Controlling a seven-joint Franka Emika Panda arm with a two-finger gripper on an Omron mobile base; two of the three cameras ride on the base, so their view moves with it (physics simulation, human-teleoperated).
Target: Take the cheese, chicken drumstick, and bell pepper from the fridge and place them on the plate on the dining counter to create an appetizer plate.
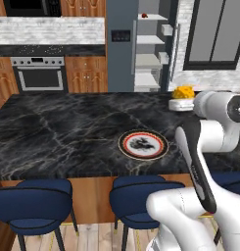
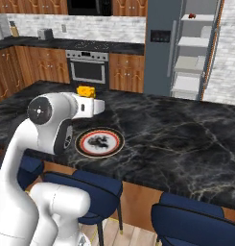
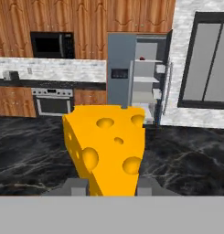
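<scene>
My gripper (image 3: 111,186) is shut on the cheese (image 3: 106,146), a yellow-orange holed wedge. It hangs above the dining counter (image 1: 58,132), up and to the right of the plate in the left base view. The cheese (image 1: 183,92) sticks up from the hand there, and the right base view shows the cheese (image 2: 86,91) behind the plate's left side. The plate (image 1: 143,144), white with an orange-red rim, lies bare near the counter's front edge. Beyond the counter the fridge (image 1: 121,49) stands open, with the red bell pepper (image 1: 144,15) on its top shelf. The chicken drumstick is out of view.
Blue stools (image 1: 36,203) stand along the near side of the counter. A steel oven (image 1: 39,73) and wooden cabinets line the back wall left of the fridge. A dark-framed window (image 1: 217,32) is to the fridge's right.
</scene>
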